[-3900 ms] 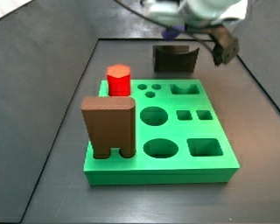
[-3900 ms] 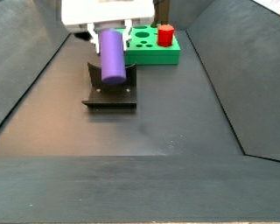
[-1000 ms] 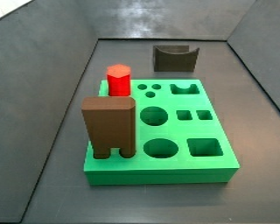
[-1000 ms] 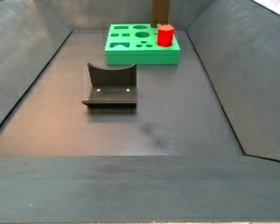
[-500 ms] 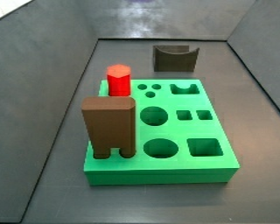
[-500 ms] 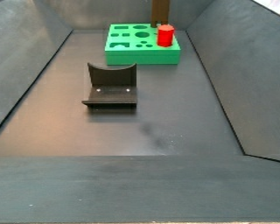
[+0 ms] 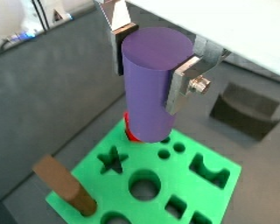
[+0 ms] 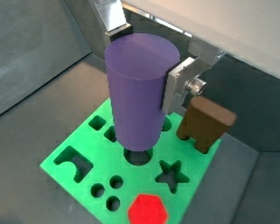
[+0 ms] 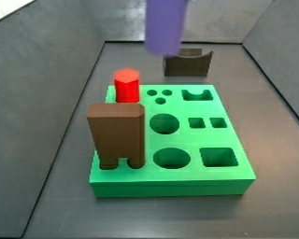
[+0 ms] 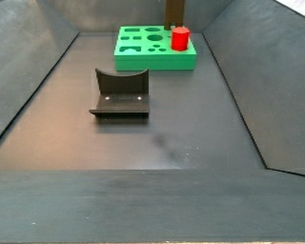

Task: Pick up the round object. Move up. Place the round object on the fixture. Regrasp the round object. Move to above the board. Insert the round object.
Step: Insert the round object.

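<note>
Gripper [image 7: 154, 61] fingers clamp the upright peg [image 8: 139, 87] above the board [image 9: 177, 140]; slight misalignment (or tilt) could jam it on a hole rim.

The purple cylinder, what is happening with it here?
The robot's hand holds the purple cylinder peg upright between its silver fingers, above the green board. The peg hangs over the holes, not yet inserted. The red hexagonal peg and the brown arch block already stand in the board. The fixture is bare.
</note>
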### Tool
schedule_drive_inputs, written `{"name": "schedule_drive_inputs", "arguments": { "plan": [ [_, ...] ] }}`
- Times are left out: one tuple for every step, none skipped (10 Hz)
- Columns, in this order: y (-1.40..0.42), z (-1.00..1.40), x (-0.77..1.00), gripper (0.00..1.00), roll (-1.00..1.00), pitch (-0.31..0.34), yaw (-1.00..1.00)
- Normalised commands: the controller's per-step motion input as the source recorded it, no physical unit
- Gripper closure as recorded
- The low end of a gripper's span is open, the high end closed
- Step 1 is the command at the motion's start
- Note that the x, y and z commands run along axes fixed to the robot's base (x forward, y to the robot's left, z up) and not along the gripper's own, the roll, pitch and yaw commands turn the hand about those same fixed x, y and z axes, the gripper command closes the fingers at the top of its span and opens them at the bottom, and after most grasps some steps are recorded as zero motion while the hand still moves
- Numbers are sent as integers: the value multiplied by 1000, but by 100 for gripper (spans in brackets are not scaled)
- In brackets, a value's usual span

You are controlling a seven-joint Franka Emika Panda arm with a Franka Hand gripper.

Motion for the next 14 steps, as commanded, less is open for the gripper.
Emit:
{"name": "schedule_drive_inputs", "arguments": {
  "plan": [
    [-151, -594, 354, 100, 0, -9, -126],
    [0, -31, 0, 100, -20, 0, 0],
    [0, -226, 63, 100, 0, -13, 0],
    [-37, -391, 383, 100, 0, 0, 0],
    [-94, -489, 317, 100, 21, -34, 0],
    [-146, -494, 200, 100, 21, -94, 0],
    [-157, -437, 0, 100, 0, -190, 0],
    [-126, -366, 0, 100, 0, -150, 0],
    [-63, -486, 0, 100, 3, -159, 0],
    [-40, -540, 0, 100, 30, -121, 0],
    [-23, -623, -109, 100, 131, -130, 0],
    [-17, -589, -66, 100, 103, -116, 0],
    [-23, -563, -31, 100, 79, -114, 0],
    [-20, -566, -71, 100, 87, -116, 0]
  ]
}}
